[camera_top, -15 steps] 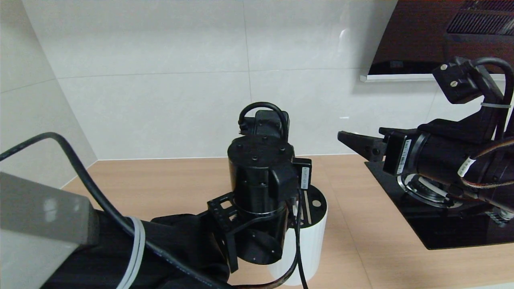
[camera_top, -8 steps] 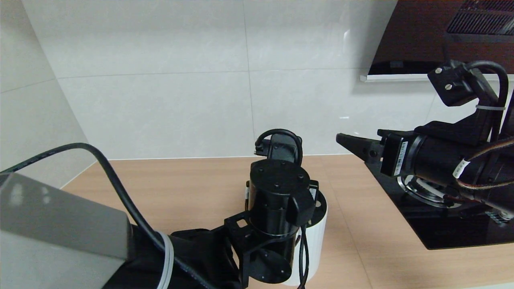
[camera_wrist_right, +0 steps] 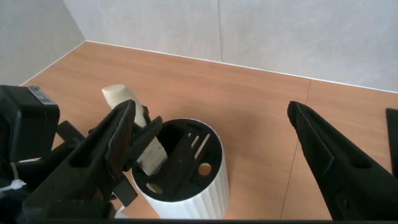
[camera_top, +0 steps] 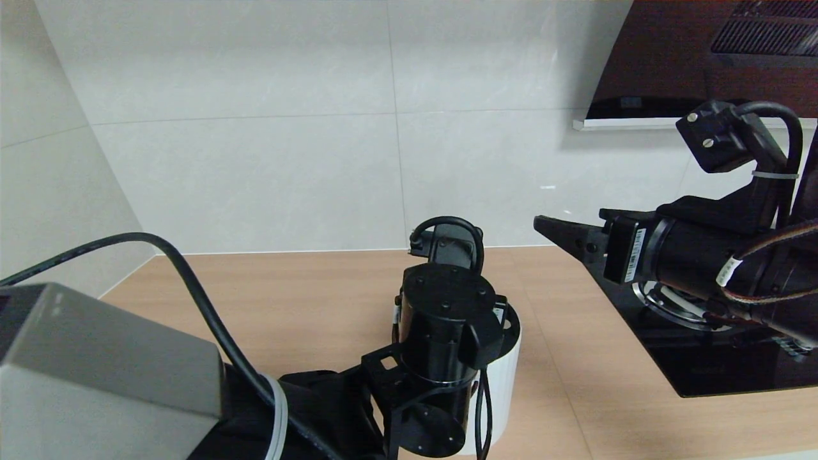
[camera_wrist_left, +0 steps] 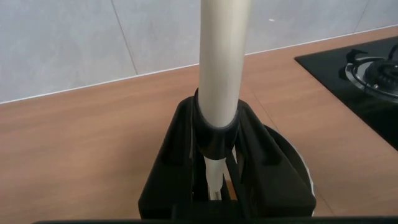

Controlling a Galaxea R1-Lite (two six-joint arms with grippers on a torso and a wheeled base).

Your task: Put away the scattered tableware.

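Left gripper (camera_wrist_left: pixel 216 134) pinching the cream-handled utensil (camera_wrist_left: pixel 222 56), upright directly over the white holder (camera_wrist_right: pixel 193 199); its lower end appears to sit inside the holder; right gripper (camera_wrist_right: pixel 211 109) spread wide, holding nothing, above and beside the holder; hob (camera_top: pixel 703 358) to the holder's right.

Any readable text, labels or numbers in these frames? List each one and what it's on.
None can be read.
Right-arm sticker: print too small to read.
Cable tag on the right arm: blurred.
Left-arm sticker: too small to read.
Holder and handle: no print visible.
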